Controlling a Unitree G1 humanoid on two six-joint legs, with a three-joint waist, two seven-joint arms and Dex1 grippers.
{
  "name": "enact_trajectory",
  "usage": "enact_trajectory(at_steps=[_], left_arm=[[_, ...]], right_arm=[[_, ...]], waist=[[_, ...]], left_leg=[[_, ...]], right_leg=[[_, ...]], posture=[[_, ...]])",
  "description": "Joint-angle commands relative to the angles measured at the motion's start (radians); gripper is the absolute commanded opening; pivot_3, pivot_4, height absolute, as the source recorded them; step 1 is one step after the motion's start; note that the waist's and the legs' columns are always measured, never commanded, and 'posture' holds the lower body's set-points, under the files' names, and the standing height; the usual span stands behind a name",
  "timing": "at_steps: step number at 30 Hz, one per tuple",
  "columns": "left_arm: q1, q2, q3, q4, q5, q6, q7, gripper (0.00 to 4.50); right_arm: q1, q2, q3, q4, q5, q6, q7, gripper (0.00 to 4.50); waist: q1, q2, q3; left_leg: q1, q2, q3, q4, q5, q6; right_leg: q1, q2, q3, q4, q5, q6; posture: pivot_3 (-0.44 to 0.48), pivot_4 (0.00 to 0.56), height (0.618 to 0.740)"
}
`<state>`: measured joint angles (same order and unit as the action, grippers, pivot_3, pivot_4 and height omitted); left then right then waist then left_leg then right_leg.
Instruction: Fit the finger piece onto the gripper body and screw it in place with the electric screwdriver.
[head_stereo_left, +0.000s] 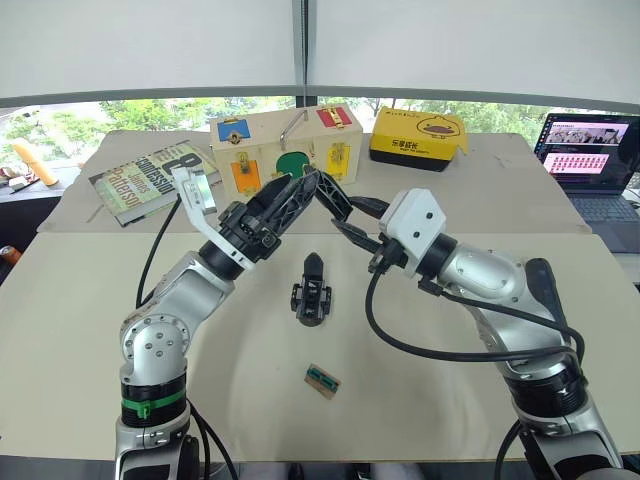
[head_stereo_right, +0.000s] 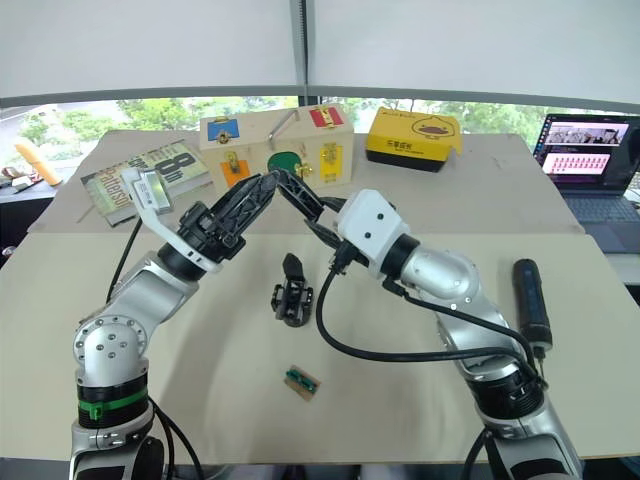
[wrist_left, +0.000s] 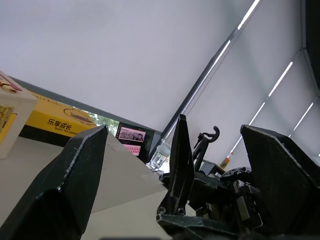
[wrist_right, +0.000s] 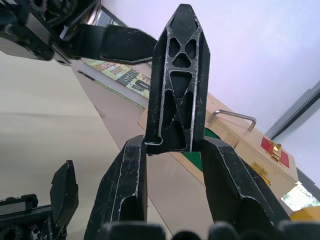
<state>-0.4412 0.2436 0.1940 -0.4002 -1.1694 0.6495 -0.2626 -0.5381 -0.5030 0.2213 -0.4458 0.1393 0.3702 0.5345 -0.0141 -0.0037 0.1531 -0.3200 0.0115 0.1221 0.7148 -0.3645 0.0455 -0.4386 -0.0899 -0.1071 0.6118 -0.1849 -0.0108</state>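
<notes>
The gripper body (head_stereo_left: 312, 292), a small black block with one pointed claw, lies on the table between my arms. Above it my right gripper (head_stereo_left: 352, 222) is shut on the finger piece (wrist_right: 176, 80), a black ribbed pointed part that sticks up from between its fingers (wrist_right: 125, 185). My left gripper (head_stereo_left: 300, 190) faces it from the left, open, with its fingers (wrist_left: 75, 185) on either side of the finger piece (wrist_left: 181, 160) without touching it. The electric screwdriver (head_stereo_right: 530, 298), a dark cylinder, lies on the table to the right, beyond my right arm.
A small brown and green part (head_stereo_left: 322, 380) lies near the front of the table. At the back stand a wooden latch box (head_stereo_left: 285, 145), a yellow box (head_stereo_left: 418, 135) and a book (head_stereo_left: 150, 175). A laptop (head_stereo_left: 595, 160) sits at the far right.
</notes>
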Motion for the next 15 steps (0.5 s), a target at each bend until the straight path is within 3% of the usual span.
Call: enact_trajectory(at_steps=[1,6,7,10,15], left_arm=[[-0.023,-0.012,0.001,-0.014,0.010,-0.035,-0.007,4.50],[-0.013,-0.030,-0.016,-0.007,0.026,-0.042,-0.022,4.50],[-0.014,-0.034,-0.017,-0.004,0.030,-0.043,-0.025,4.24],[-0.012,-0.042,-0.018,0.005,0.034,-0.048,-0.027,3.17],[-0.005,-0.051,-0.015,0.009,0.038,-0.062,-0.039,0.75]], right_arm=[[-0.016,0.011,-0.003,-0.019,-0.020,-0.041,0.015,1.16],[-0.011,0.025,0.000,-0.020,-0.035,-0.046,0.026,1.16],[-0.011,0.028,-0.001,-0.019,-0.038,-0.046,0.029,1.16],[-0.008,0.031,-0.003,-0.021,-0.046,-0.044,0.035,1.16],[-0.006,0.033,-0.004,-0.024,-0.053,-0.035,0.039,1.16]], waist=[[0.000,0.000,0.000],[0.001,0.000,0.000],[0.001,0.000,0.000],[0.000,0.000,0.000],[0.000,0.000,0.000]], left_leg=[[0.000,0.000,0.000,0.000,0.000,0.000],[0.000,0.000,0.000,0.000,0.000,0.000],[0.000,0.000,0.000,0.000,0.000,0.000],[0.000,0.000,0.000,0.000,0.000,0.000],[0.000,0.000,0.000,0.000,0.000,0.000]], right_leg=[[0.000,0.000,0.000,0.000,0.000,0.000],[0.000,0.000,0.000,0.000,0.000,0.000],[0.000,0.000,0.000,0.000,0.000,0.000],[0.000,0.000,0.000,0.000,0.000,0.000],[0.000,0.000,0.000,0.000,0.000,0.000]], posture=[[0.000,0.150,0.740],[0.000,0.150,0.740],[0.000,0.150,0.740],[0.000,0.150,0.740],[0.000,0.150,0.740]])
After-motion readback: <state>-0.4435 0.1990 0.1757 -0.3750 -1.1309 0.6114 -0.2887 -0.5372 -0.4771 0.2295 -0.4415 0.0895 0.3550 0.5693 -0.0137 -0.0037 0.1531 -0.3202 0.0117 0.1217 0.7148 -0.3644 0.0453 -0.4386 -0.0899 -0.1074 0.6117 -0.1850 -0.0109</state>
